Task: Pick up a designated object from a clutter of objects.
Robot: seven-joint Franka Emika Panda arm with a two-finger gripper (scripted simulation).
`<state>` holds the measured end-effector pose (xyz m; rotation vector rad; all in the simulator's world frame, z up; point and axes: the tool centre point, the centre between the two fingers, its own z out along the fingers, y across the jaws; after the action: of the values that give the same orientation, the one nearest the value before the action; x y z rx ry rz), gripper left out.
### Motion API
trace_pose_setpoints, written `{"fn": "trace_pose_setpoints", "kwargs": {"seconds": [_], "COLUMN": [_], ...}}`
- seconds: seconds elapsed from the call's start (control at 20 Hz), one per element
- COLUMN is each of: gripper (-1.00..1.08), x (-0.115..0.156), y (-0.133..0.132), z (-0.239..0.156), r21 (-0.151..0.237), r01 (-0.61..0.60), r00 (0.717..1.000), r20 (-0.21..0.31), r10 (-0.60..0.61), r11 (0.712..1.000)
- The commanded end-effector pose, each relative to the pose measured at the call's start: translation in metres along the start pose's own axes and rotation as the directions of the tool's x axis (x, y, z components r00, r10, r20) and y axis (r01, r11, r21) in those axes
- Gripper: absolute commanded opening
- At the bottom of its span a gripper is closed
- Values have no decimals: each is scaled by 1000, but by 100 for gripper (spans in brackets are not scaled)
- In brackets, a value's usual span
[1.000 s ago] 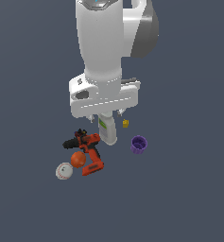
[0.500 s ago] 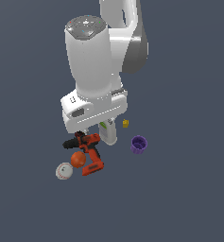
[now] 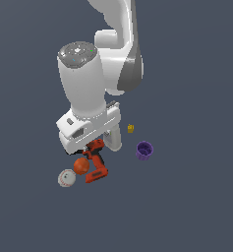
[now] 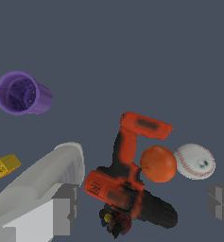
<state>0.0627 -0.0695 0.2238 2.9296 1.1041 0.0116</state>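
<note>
1. At the exterior view's left lies the white baseball (image 3: 67, 178), round with faint red stitching; my wrist view shows it (image 4: 194, 161) more plainly, its seams curving over a matte skin.
2. Just beside it sits the orange ball (image 3: 81, 166), smooth and plain, about the baseball's size. In my wrist view the orange ball (image 4: 158, 164) touches the baseball on one side and presses against the drill's handle on the other.
3. The red-and-black drill (image 3: 95, 161) lies on its side on the dark desk (image 3: 196, 206). From outside, my hand covers its upper part; my wrist view shows the whole drill (image 4: 131, 175), with a blocky red base, a red body and a dark chuck end.
4. My claw (image 4: 142, 208) hangs above the drill and ball. Only the wrist view clearly shows its fingers (image 4: 61, 210), grey squared pads at opposite edges, standing wide apart with nothing between them. In the exterior view my white hand body hides all but their tips.
5. A pale rounded bottle (image 3: 113, 139) stands behind my hand in the exterior view, mostly hidden. In my wrist view it (image 4: 47, 177) appears as a long whitish cylinder partly cut off by a finger; I cannot make out a label.
6. The tiny yellow block (image 3: 131, 128) lies apart from the rest; my wrist view shows the studs on it (image 4: 4, 166).
7. Farthest to the exterior view's right is the purple cup (image 3: 144, 150); my wrist view looks into its open mouth (image 4: 21, 94).
</note>
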Motion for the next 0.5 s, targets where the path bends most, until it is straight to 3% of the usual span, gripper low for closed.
{"fn": "trace_pose_setpoints", "kwargs": {"seconds": [0.0, 0.45], "gripper": [100, 100], "x": [-2, -11], "y": [7, 30], "z": [9, 41], "r21": [0, 3], "r01": [59, 263], "r00": [998, 965], "r20": [1, 5], "r10": [-59, -263], "r11": [998, 965]}}
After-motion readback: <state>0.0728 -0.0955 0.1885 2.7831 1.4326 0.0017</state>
